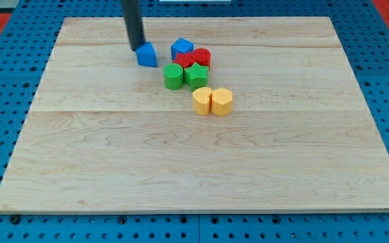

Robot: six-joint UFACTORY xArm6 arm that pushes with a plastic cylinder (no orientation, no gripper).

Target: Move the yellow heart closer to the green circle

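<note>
The yellow heart (222, 101) lies right of the board's centre, touching a second yellow block (202, 100) on its right. The green circle (173, 76) sits up and to the left of both, next to a green star-like block (196, 75). My tip (136, 48) is near the view's top, at the left edge of a blue block (146, 55). It is well away from the yellow heart, up and to its left.
A second blue block (182, 48) and two red blocks (186, 59) (202, 57) are packed just above the green pair. The wooden board (194, 169) lies on a blue perforated table.
</note>
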